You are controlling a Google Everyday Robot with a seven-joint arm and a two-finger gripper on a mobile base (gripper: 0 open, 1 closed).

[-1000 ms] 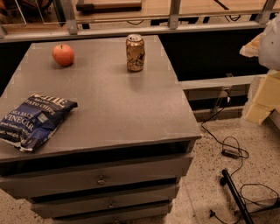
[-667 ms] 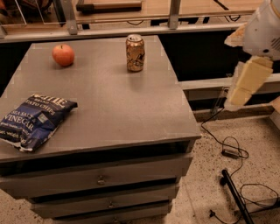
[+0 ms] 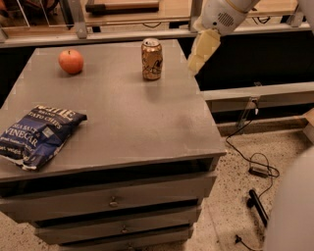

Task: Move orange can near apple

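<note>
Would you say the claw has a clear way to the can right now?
Probably yes: the claw hangs just right of the can with nothing between them; the apple and chip bag lie well off to the can's left.

The gripper (image 3: 202, 50) hangs at upper right. Left of and below it stands a grey drawer cabinet (image 3: 137, 122). Behind it runs a wooden shelf (image 3: 171, 12), and far beneath it lies a speckled floor (image 3: 228, 215) with black cables (image 3: 256, 172).

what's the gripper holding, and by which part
Nothing: the gripper hangs empty beside the coppery orange metal can, which stands free on the grey tabletop.
</note>
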